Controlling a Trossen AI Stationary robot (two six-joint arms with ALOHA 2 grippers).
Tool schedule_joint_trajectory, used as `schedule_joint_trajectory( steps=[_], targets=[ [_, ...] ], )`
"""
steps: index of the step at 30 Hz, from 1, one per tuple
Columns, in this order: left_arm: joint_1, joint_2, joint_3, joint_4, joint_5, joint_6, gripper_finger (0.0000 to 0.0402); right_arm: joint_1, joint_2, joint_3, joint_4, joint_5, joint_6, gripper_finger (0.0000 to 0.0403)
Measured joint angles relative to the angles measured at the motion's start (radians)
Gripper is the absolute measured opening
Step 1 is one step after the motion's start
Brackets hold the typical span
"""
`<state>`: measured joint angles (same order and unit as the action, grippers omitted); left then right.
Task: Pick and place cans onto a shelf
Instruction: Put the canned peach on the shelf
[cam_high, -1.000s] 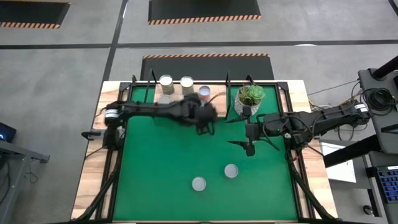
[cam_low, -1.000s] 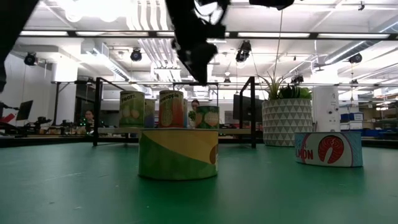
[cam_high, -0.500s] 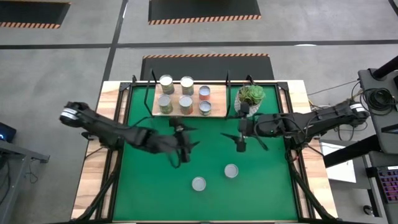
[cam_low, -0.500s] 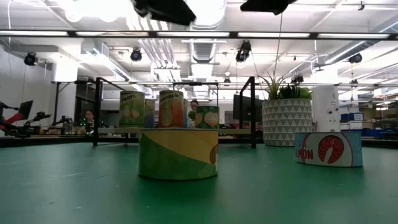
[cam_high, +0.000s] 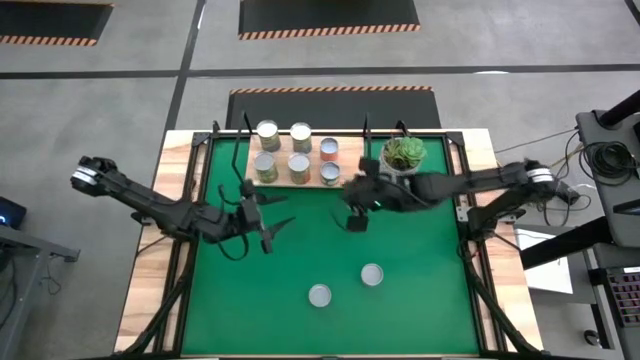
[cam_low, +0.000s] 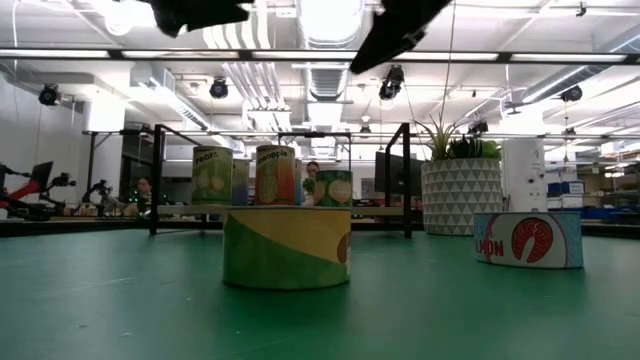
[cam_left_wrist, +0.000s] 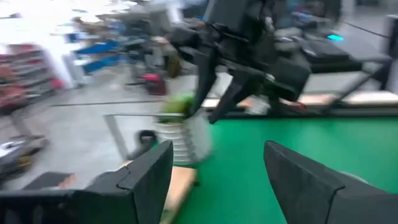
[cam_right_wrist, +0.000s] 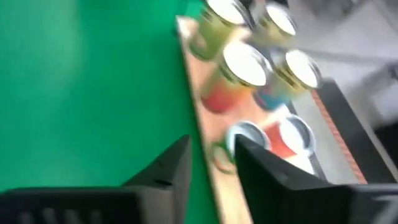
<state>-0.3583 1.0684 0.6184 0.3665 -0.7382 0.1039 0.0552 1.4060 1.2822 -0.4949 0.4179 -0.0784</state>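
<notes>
Both arms have swung since the earlier pictures: the left gripper (cam_high: 268, 232) has drawn back toward the left half of the green mat (cam_high: 300, 260), and the right gripper (cam_high: 356, 213) has travelled leftward from beside the potted plant (cam_high: 403, 154) to a spot just in front of the shelf (cam_high: 292, 178).

In its own wrist view the left gripper's fingers (cam_left_wrist: 149, 168) stand well apart with nothing between them, released, above bare mat. The shelf is beyond it at the mat's far edge, and the two loose cans lie nearer the front of the mat, well apart from this gripper.

The right gripper's fingers (cam_right_wrist: 166, 167) show a narrow gap in its wrist view and grasp nothing; they hang over the mat just beside the shelf's front edge, near its right end. Past them lie the shelf board (cam_right_wrist: 202, 134) and the cans standing on it (cam_right_wrist: 245, 62).

Six cans stand on the shelf (cam_high: 298, 150), in two rows of three. Two more sit on the mat toward the front: the green-and-yellow can (cam_high: 320, 295) (cam_low: 287, 247) and the salmon-label can (cam_high: 372, 274) (cam_low: 527, 239), near each other but not touching, with both grippers raised and far from them.
</notes>
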Motion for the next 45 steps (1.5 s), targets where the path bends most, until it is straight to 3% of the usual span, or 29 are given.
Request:
schedule_joint_trajectory(
  steps=[3,6,11,16,18,25,45],
  targets=[
    [0.000,-0.027,-0.031,0.055,-0.106,0.036,0.0229,-0.069,0.097,0.144,-0.168,-0.009,0.001,0.0056],
    [0.001,-0.049,-0.046,0.110,-0.207,0.067,0.0207,-0.148,0.201,0.279,-0.292,-0.095,-0.022,0.0016],
    [-0.018,-0.097,-0.065,0.073,-0.218,0.069,0.0127,-0.270,0.359,0.456,-0.427,-0.320,-0.052,0.0013],
    [-0.023,-0.133,-0.069,0.077,-0.219,0.104,0.0024,-0.352,0.491,0.559,-0.519,-0.348,-0.053,0.0013],
    [-0.025,-0.140,-0.071,0.068,-0.217,0.102,0.0007,-0.371,0.532,0.585,-0.536,-0.349,-0.054,0.0013],
    [-0.025,-0.138,-0.072,0.047,-0.216,0.096,0.0033,-0.388,0.625,0.649,-0.550,-0.359,-0.066,0.0013],
    [-0.027,-0.137,-0.071,0.036,-0.216,0.022,0.0020,-0.387,0.642,0.662,-0.522,-0.370,0.043,0.0013]
  ],
)
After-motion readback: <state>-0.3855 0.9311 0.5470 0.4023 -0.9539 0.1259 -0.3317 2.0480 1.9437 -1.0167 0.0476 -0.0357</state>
